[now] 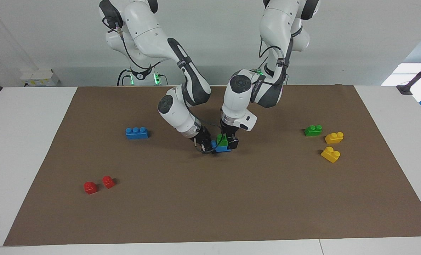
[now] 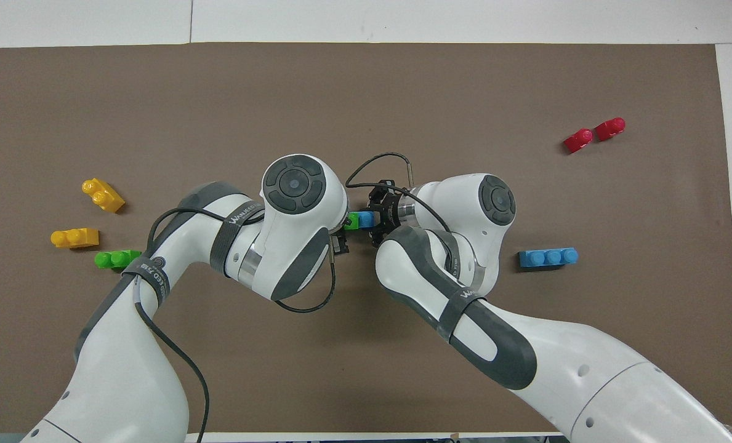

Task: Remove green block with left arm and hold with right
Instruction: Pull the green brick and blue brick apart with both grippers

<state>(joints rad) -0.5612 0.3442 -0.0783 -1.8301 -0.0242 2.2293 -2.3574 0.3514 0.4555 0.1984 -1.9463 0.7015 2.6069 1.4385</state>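
Mid-mat [image 1: 210, 212], the green block [image 1: 223, 140] sits pressed onto a blue brick [image 1: 221, 148], covering the end of it toward the left arm; the blue brick's other end pokes out from under it. The stack rests on the mat between the two grippers.

The left gripper [image 1: 228, 141] comes straight down over the green block, its black fingers [image 1: 234, 143] on either side of the block and part closed around it; I cannot tell whether they are gripping it yet. In the overhead view the left arm's wrist covers most of the block, leaving only a green sliver [image 2: 352, 221] beside the blue [image 2: 366, 219].

The right gripper [image 1: 209, 146] slants in low from the right arm's end, closed on the free end of the blue brick and pinning it to the mat.

A second green brick [image 1: 313, 130] lies toward the left arm's end, with two yellow bricks [image 1: 334, 137] [image 1: 330, 154] just beside it. A loose blue three-stud brick [image 1: 136, 132] lies toward the right arm's end, and two red pieces [image 1: 90, 187] [image 1: 108, 181] lie farther from the robots at that same end
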